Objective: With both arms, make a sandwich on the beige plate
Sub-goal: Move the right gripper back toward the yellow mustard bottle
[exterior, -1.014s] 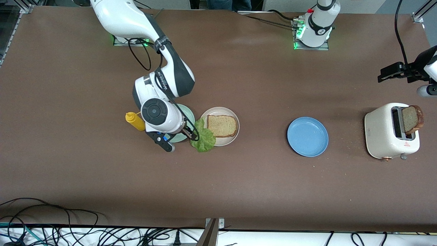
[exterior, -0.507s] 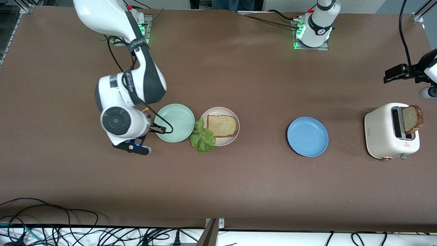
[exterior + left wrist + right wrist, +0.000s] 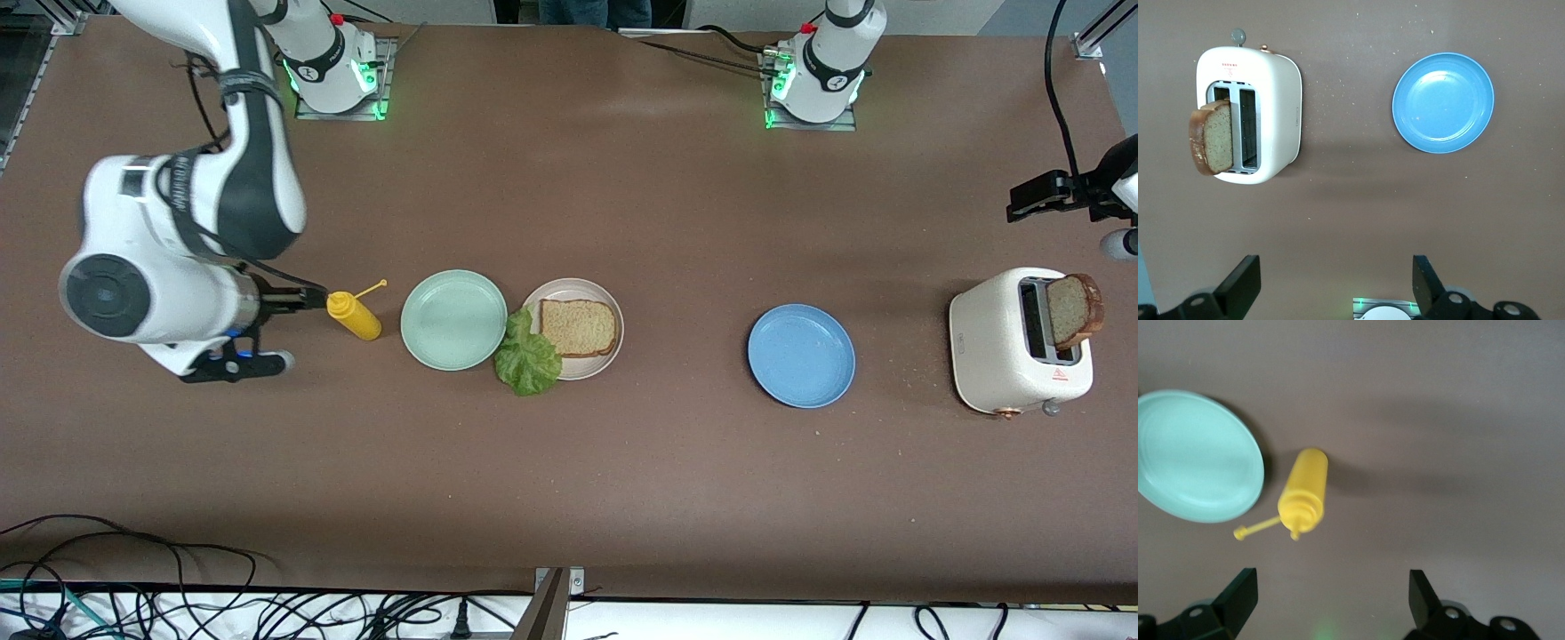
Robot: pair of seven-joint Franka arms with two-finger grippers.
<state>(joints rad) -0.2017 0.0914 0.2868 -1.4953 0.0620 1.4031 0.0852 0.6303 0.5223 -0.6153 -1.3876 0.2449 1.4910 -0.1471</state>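
The beige plate (image 3: 571, 290) holds one brown bread slice (image 3: 578, 327). A green lettuce leaf (image 3: 527, 360) lies half on that plate's rim, half on the table, beside the mint-green plate. A second bread slice (image 3: 1074, 309) (image 3: 1213, 137) sticks out of the toaster's slot. My right gripper (image 3: 1331, 583) hangs open and empty over bare table by the yellow bottle, at the right arm's end. My left gripper (image 3: 1335, 267) is open and empty, high over the table near the toaster.
A mint-green plate (image 3: 453, 320) (image 3: 1191, 460) sits beside the beige one, with a yellow squeeze bottle (image 3: 354, 316) (image 3: 1305, 490) just past it. A blue plate (image 3: 801, 356) (image 3: 1443, 102) and a cream toaster (image 3: 996, 342) (image 3: 1278, 113) stand toward the left arm's end.
The right arm has swung away from the plates toward its own end of the table, uncovering the mint-green plate and the bottle. The lettuce stays at the beige plate. The left arm shifted slightly.
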